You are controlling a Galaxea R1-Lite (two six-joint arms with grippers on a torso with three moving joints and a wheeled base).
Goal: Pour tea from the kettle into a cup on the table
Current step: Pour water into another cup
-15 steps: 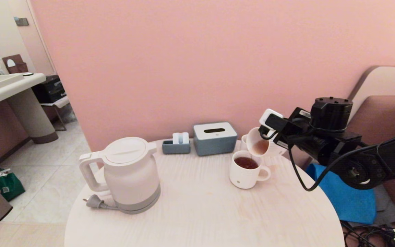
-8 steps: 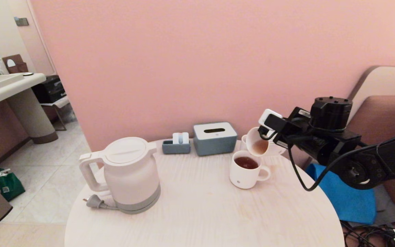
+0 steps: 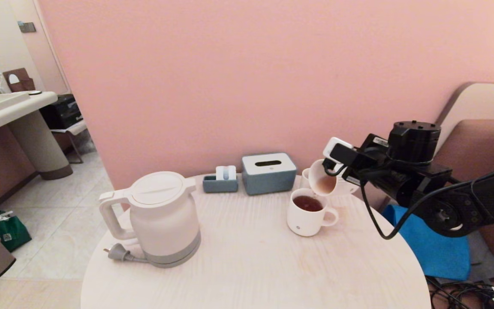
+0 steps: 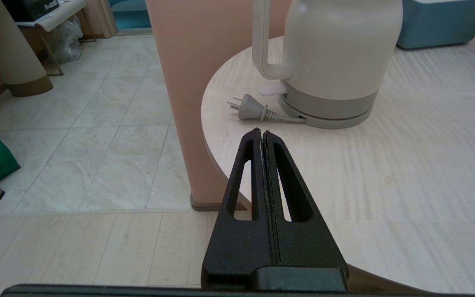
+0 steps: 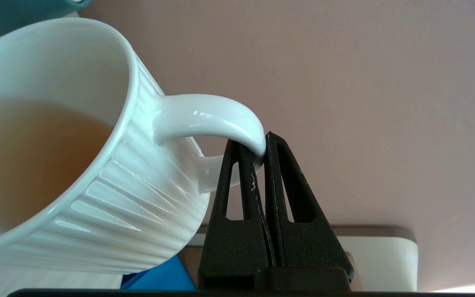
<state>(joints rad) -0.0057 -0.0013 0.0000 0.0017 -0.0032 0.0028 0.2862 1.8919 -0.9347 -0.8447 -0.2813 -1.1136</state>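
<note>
Ribbed cup (image 3: 322, 180) tipped — mouth toward mug (image 3: 308, 213), right end effector (image 5: 264, 142) pinching handle

Ribbed white cup (image 3: 322, 177) tilted, aloft

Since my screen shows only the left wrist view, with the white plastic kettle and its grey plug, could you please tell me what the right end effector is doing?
Observer: The right end effector is shut on the handle of a white ribbed ceramic mug.
Operator: Is that mug upright?
Observer: No, it is tilted, mouth towards a second white handled mug standing on the round pale wood table just below it.
Operator: What is in them?
Observer: The held mug shows pale orange-brown tea; the standing one holds dark red-brown tea.
</note>
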